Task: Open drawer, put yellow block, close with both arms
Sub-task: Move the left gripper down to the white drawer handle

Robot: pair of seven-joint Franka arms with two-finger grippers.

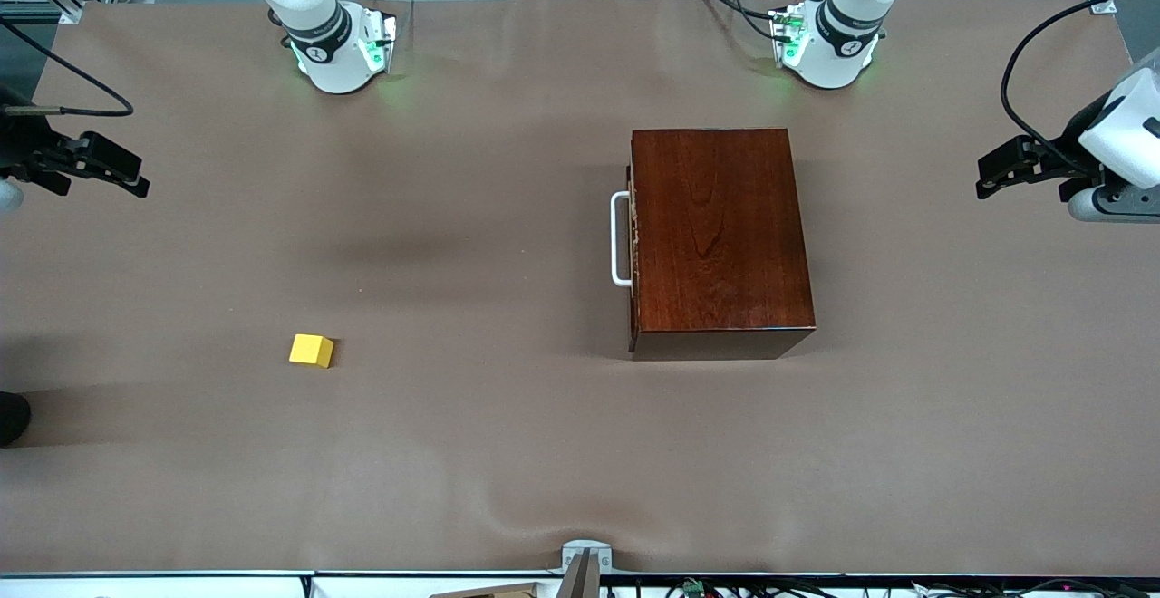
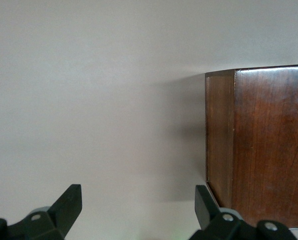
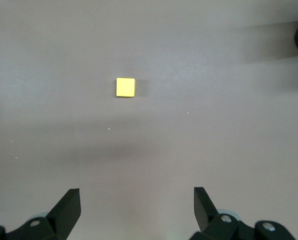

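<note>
The drawer is shut inside its dark mahogany box [image 1: 716,236], which stands in the middle of the table toward the left arm's end. Its white bar handle [image 1: 620,238] faces the right arm's end. The yellow block [image 1: 312,350] lies alone on the cloth, nearer the front camera, toward the right arm's end. My right gripper [image 1: 136,177] hangs open and empty above the table's edge at its own end; its wrist view shows the yellow block [image 3: 125,87] well clear of the gripper [image 3: 137,200]. My left gripper [image 1: 986,179] is open and empty too, and the box's side [image 2: 268,145] shows beside the gripper [image 2: 139,200].
A brown cloth [image 1: 507,453] covers the table, rippled near the front edge. A dark round object [image 1: 11,417] sits at the table's edge at the right arm's end. A grey mount [image 1: 584,562] stands at the front edge. Cables [image 1: 743,11] lie by the left arm's base.
</note>
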